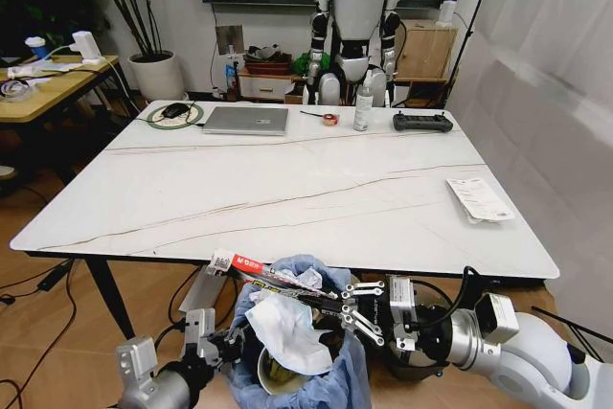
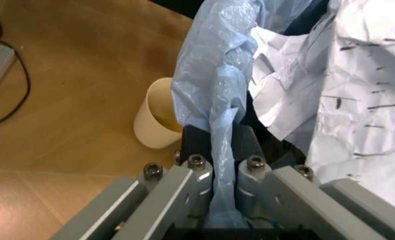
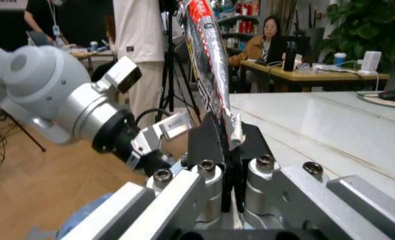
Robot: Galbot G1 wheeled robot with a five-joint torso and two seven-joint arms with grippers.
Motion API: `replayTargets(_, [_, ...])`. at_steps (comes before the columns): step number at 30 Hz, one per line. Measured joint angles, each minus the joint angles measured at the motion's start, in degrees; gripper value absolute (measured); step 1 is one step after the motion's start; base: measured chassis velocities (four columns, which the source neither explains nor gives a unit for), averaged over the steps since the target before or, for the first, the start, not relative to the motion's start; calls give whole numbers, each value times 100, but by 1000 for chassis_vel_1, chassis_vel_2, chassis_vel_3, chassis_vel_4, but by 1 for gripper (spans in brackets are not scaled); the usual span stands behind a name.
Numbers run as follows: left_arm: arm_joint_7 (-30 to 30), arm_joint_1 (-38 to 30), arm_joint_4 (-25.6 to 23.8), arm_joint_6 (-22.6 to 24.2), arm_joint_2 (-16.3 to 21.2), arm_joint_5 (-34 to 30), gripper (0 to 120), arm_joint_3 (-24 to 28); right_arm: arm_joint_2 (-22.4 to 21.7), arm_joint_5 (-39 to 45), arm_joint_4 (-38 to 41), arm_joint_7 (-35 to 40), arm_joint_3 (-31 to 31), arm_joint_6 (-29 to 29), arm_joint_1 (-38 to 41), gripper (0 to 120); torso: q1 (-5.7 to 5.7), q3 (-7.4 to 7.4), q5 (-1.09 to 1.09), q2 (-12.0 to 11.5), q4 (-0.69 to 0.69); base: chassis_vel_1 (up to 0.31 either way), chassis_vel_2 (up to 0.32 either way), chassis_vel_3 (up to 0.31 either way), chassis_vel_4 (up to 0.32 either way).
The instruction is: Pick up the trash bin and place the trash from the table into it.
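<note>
The trash bin (image 1: pixel 337 382), lined with a crinkled light-blue bag (image 2: pixel 214 65), hangs just below the table's (image 1: pixel 287 189) near edge. My left gripper (image 1: pixel 228 337) is shut on the bag's rim, seen close up in the left wrist view (image 2: pixel 219 145). Crumpled white tissue (image 1: pixel 287 332) and paper (image 2: pixel 357 100) lie inside the bin. My right gripper (image 1: pixel 324 306) is shut on a long red-and-silver wrapper (image 1: pixel 257 269) slanting across the bin's mouth. The right wrist view shows that gripper (image 3: pixel 227 145) with the wrapper (image 3: pixel 207 60) standing up from its fingers. A printed white sheet (image 1: pixel 477 198) lies on the table's right side.
At the table's far edge are a silver laptop (image 1: pixel 246 120), a clear spray bottle (image 1: pixel 363 102), a black controller (image 1: pixel 422 122) and a tape roll (image 1: pixel 330 119). A cream container (image 2: pixel 157 120) sits beside the bag. A humanoid robot (image 1: pixel 356 16) stands behind the table, a wooden desk (image 1: pixel 48 83) far left.
</note>
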Motion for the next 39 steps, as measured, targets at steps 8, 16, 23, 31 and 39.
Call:
replayTargets(8, [-5, 30, -19, 58, -18, 17, 0, 17, 33, -340, -62, -59, -84, 41, -12, 0, 0, 0, 0, 0, 0, 0, 0, 0, 0])
replayTargets(16, [-12, 53, -23, 133, -7, 31, 0, 15, 26, -436, -83, -80, -73, 68, 4, 0, 0, 0, 0, 0, 0, 0, 0, 0, 0])
replayTargets(23, [-65, 100, -23, 259, 49, 37, 0, 9, 9, -612, -101, -118, 1, 106, -96, 0, 0, 0, 0, 0, 0, 0, 0, 0, 0])
replayTargets(31, [-197, 165, -23, 370, 173, 21, 0, -88, 48, -692, -121, -137, -27, 109, -111, 0, 0, 0, 0, 0, 0, 0, 0, 0, 0])
replayTargets(39, [-178, 128, -23, 370, 226, -28, 0, -96, 300, -693, -248, -73, -269, 73, -8, 0, 0, 0, 0, 0, 0, 0, 0, 0, 0])
